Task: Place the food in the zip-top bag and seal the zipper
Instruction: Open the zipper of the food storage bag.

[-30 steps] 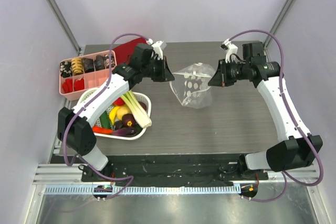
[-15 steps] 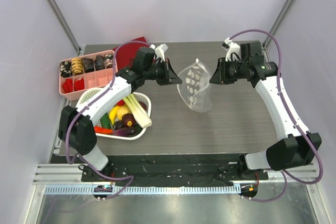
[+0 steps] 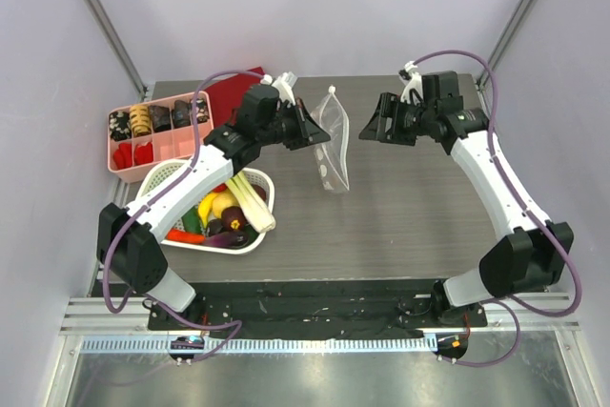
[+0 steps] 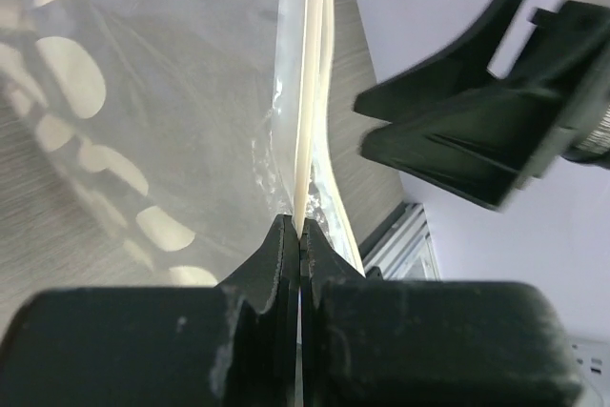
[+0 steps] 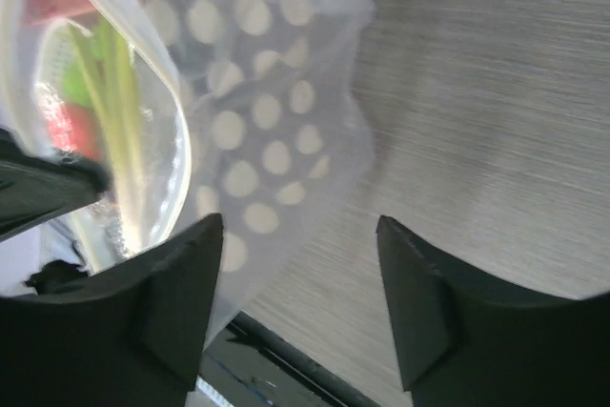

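The top external camera sits high above and behind the arm bases. It looks steeply down from far enough off to take in the whole table (image 3: 429, 207) and both arms. The left wrist camera rides right behind the left gripper (image 4: 298, 231) and faces out along its pressed-together fingers, very near the zip-top bag (image 4: 143, 92) edge pinched there. Beyond the tips it catches the right gripper (image 4: 372, 126). The right wrist camera looks between its own gripper's spread fingers, down at the table just ahead. All three views share the bag.
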`<action>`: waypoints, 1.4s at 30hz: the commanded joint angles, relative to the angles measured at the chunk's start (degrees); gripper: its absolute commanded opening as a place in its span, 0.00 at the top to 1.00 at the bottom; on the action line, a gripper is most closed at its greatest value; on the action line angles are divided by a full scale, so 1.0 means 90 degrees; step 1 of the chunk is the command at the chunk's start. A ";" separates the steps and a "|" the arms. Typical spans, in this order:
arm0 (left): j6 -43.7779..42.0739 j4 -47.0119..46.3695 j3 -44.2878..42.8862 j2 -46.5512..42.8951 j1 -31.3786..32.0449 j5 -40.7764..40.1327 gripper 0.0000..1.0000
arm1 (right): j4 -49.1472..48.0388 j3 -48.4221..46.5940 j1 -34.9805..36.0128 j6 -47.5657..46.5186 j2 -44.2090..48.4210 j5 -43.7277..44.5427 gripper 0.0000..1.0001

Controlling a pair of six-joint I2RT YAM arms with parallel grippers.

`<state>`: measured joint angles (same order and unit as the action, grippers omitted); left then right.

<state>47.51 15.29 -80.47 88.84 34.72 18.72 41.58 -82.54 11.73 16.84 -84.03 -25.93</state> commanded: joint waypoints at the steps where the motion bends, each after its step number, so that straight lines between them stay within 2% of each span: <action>1: 0.0005 -0.0077 -0.0024 -0.0193 0.0000 -0.0401 1.00 | -0.1113 0.0148 0.0015 0.0989 0.0860 -0.0213 0.26; 4: 0.0024 -0.0107 -0.0073 -0.0135 0.0029 -0.0361 1.00 | -0.1231 0.0177 0.0044 0.1477 0.0763 -0.0545 0.21; 10: 0.0024 -0.0185 -0.0171 -0.0066 0.0058 -0.0371 1.00 | -0.1768 0.0421 0.0327 0.2240 0.0265 -0.1044 0.19; 16: 0.0044 -0.0253 -0.0161 -0.0095 0.0058 -0.0361 1.00 | -0.2013 0.0518 0.0855 0.2124 0.0069 -0.0674 0.27; 19: 0.0044 -0.0234 -0.0122 -0.0134 0.0049 -0.0352 1.00 | -0.1964 0.0782 0.0894 0.2016 0.0050 -0.0430 0.47; 20: 0.0005 -0.0215 -0.0102 -0.0193 0.0049 -0.0361 1.00 | -0.1925 0.0792 0.0875 0.1900 0.0049 -0.0294 0.65; 22: -0.0092 -0.0088 -0.0025 -0.0251 -0.0039 -0.0361 1.00 | -0.1818 0.0793 0.0807 0.1801 0.0108 -0.0185 0.82; 25: -0.0355 0.0292 0.0132 -0.0398 -0.0253 -0.0361 1.00 | -0.1458 0.0550 0.0553 0.1519 0.0215 -0.0127 0.99; 27: -0.0803 0.0663 0.0219 -0.0486 -0.0595 -0.0546 1.00 | -0.0923 0.0364 0.0271 0.0982 0.0293 0.0126 0.99; 28: -0.1067 0.1206 0.0220 -0.0457 -0.0683 -0.0711 1.00 | -0.0755 0.0256 0.0163 0.0768 0.0448 0.0234 0.99; 30: -0.1797 0.1833 0.0143 -0.0331 -0.0937 -0.1306 1.00 | -0.0297 0.0216 -0.0003 0.0222 0.0634 0.0468 0.99; 33: -0.2211 0.2402 0.0171 0.0000 -0.1259 -0.1504 1.00 | 0.0231 0.0245 -0.0102 -0.0326 0.0996 0.0606 0.99; 36: -0.2358 0.2588 0.0084 0.0285 -0.1309 -0.0844 1.00 | 0.0486 0.0421 -0.0102 -0.0523 0.1348 0.0411 0.99; 38: -0.2310 0.2346 0.0093 0.0383 -0.1299 -0.0364 1.00 | 0.0604 0.0567 -0.0043 -0.0699 0.1484 0.0343 0.99; 41: -0.2407 0.2237 -0.0082 0.0490 -0.1153 0.0350 0.92 | 0.0721 0.0743 0.0102 -0.0807 0.1631 0.0264 0.99; 42: -0.2465 0.2217 -0.0112 0.0500 -0.1124 0.0535 0.86 | 0.0741 0.0792 0.0152 -0.0816 0.1631 0.0255 0.99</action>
<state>30.79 31.53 -79.02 92.64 25.93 21.34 44.21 -76.58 13.19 14.28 -72.07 -26.46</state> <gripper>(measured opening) 0.069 0.023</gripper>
